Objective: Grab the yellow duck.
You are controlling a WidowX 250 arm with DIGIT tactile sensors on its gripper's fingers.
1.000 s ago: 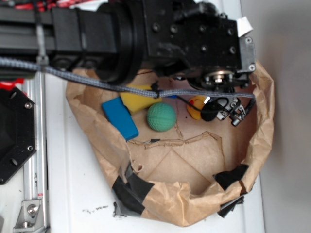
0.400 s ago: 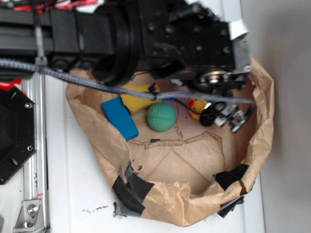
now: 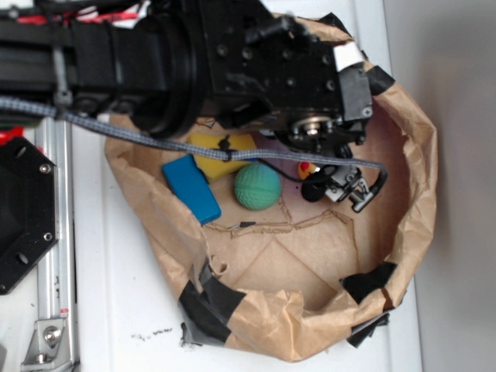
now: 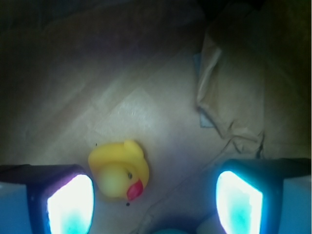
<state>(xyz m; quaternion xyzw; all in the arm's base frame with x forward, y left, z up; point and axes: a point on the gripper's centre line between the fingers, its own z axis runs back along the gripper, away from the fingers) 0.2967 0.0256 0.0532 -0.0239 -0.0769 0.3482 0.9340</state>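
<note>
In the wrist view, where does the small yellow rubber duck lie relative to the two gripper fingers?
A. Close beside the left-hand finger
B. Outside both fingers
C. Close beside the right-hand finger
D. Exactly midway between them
A: the small yellow rubber duck lies just beside the finger at the picture's left, far from the other.

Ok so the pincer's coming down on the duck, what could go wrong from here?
The yellow duck sits off-centre, close against one finger of the open pincer, so closing may nudge it aside rather than trap it. The green ball lies close by and could get bumped. The paper bag wall could also snag.
</note>
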